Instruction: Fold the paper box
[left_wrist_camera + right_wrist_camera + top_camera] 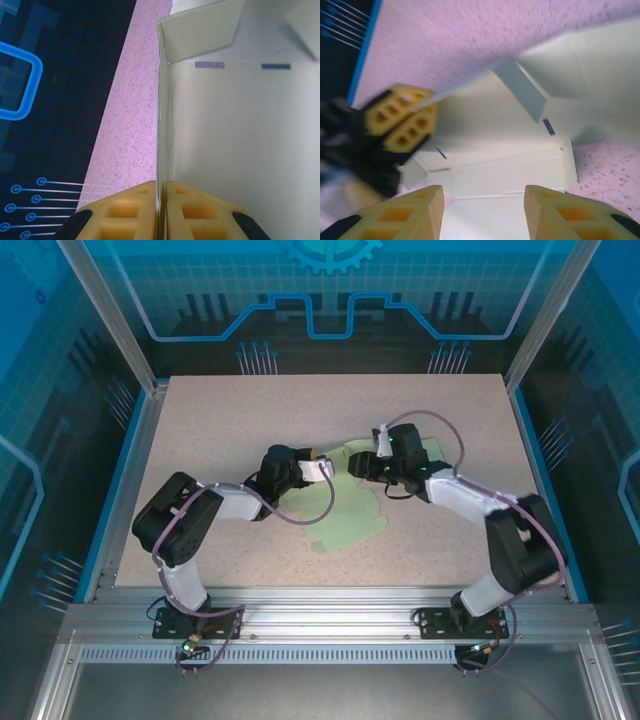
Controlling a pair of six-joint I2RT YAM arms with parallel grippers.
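The pale green paper box (350, 508) lies unfolded on the table's middle, with some panels raised. My left gripper (322, 469) is shut on an upright side panel (240, 135); its yellow fingers (125, 212) pinch the panel's edge. A small flap (200, 30) stands folded at the far end, near two slots (210, 64). My right gripper (368, 466) hovers open over the box's inner panels (505, 165), its fingertips (417, 210) wide apart with nothing between them. The left gripper's fingers (400, 117) show in the right wrist view, gripping the raised wall.
The speckled table (250, 410) stretches around the box, bounded by a blue rim (118, 480) and metal frame posts. Both arms meet over the table's middle, their cables looping beside them.
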